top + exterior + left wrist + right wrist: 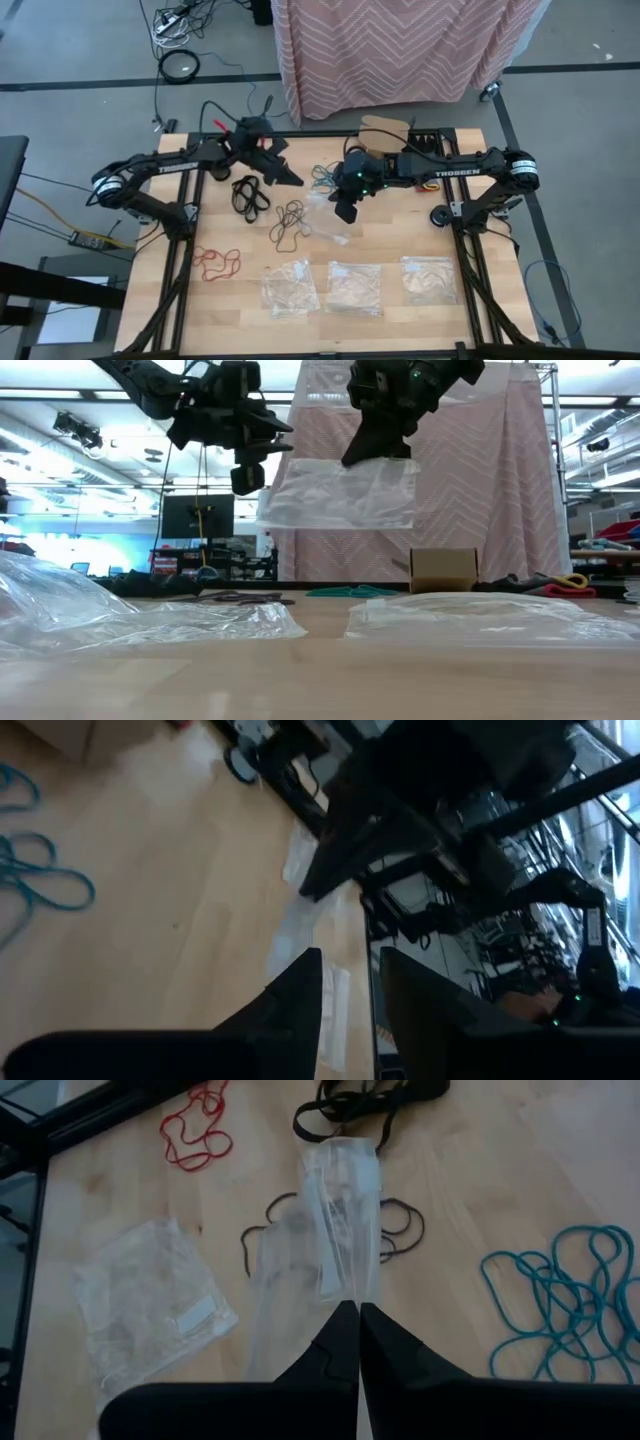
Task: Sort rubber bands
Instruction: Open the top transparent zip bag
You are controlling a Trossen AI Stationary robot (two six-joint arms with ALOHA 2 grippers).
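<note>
A clear plastic bag (345, 495) hangs in the air over the middle of the table, with my right gripper (358, 1312) shut on it. My left gripper (350, 960) stands open just left of the bag at about the same height, with nothing between its fingers. The rubber bands lie flat on the wood in clusters: black (250, 193) and dark brown (288, 222) left of centre, teal (560, 1305) toward the far side, and red (215, 262) near the left front. My right gripper pinches the bag's upper edge (345, 1285) between its two shut fingers, which slant down from the table's right side. The bag hangs below the fingers, lifted clear of the table (345, 520).
Three clear bags (290, 287), (354, 288), (428, 278) lie flat in a row near the front edge. A small cardboard box (443, 570) stands at the far edge. Black frame rails run along both sides of the table.
</note>
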